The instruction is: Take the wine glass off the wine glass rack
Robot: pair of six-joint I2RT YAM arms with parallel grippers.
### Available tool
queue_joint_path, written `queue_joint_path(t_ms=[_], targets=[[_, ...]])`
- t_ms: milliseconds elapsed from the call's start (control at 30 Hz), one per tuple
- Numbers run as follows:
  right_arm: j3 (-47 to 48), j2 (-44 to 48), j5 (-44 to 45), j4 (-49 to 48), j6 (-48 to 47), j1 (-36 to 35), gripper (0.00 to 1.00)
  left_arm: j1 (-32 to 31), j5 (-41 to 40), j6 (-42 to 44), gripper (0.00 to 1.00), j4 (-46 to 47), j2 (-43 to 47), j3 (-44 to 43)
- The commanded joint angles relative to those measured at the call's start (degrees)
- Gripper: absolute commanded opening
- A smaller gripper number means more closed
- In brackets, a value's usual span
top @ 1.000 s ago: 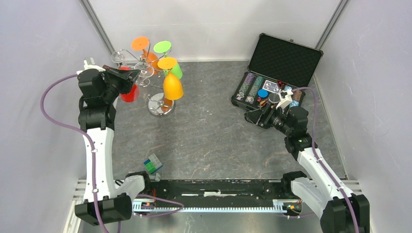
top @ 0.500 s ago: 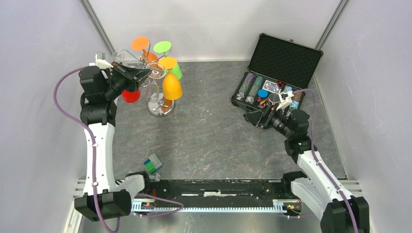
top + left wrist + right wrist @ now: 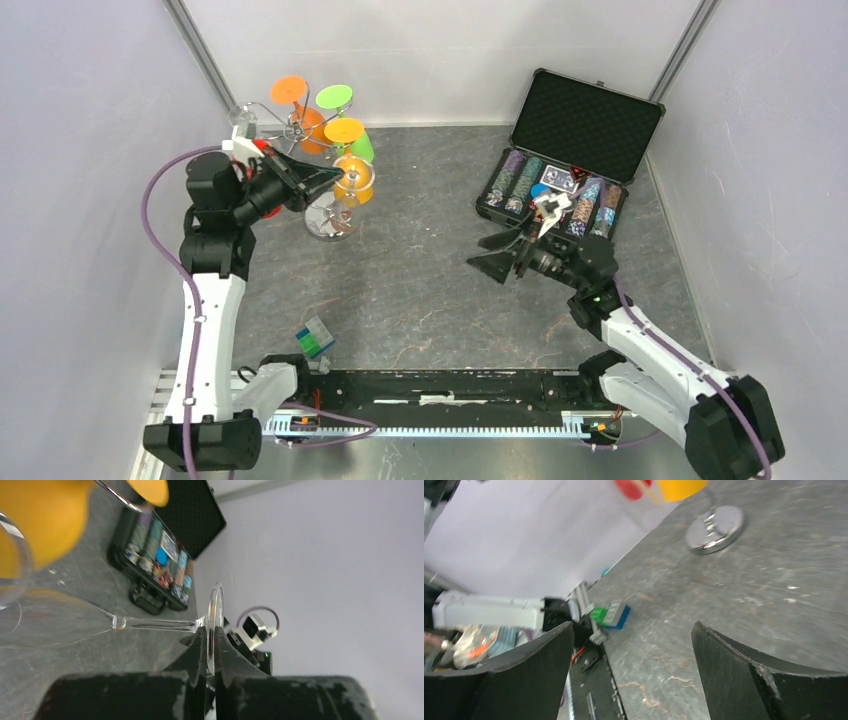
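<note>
pinching the wine glass (image 3: 116,623) foot, left tool (image 3: 211,636); right tool (image 3: 631,630) spread near chip-filled case (image 3: 586,118).

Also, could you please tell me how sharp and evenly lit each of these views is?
Top external: sharp and evenly lit, with bright reflections on the wine glass rack's mirrored base. Left wrist: the orange glass up close is out of focus, while the clear wine glass in the left claw is fairly crisp. Right wrist: blurred in the background and smeared at the left edge; the right claw looks fairly sharp.
</note>
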State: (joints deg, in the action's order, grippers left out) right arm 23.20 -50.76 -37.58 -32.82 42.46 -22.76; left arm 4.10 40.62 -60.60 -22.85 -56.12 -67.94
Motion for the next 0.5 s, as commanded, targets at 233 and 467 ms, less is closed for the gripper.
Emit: queue_joint_path(t_ms=[233, 467], targets=[[8.8, -6.4, 6.4, -10.9, -14.7, -14.1, 0.80, -19.3, 0.8, -14.1, 0.02, 16.1, 0.0, 6.1], [11.8, -8.5, 4.6, -14.7, -22.6, -14.8, 0.75, -25.5, -1.7, -16.0, 0.02, 17.9, -1.0, 7.2]])
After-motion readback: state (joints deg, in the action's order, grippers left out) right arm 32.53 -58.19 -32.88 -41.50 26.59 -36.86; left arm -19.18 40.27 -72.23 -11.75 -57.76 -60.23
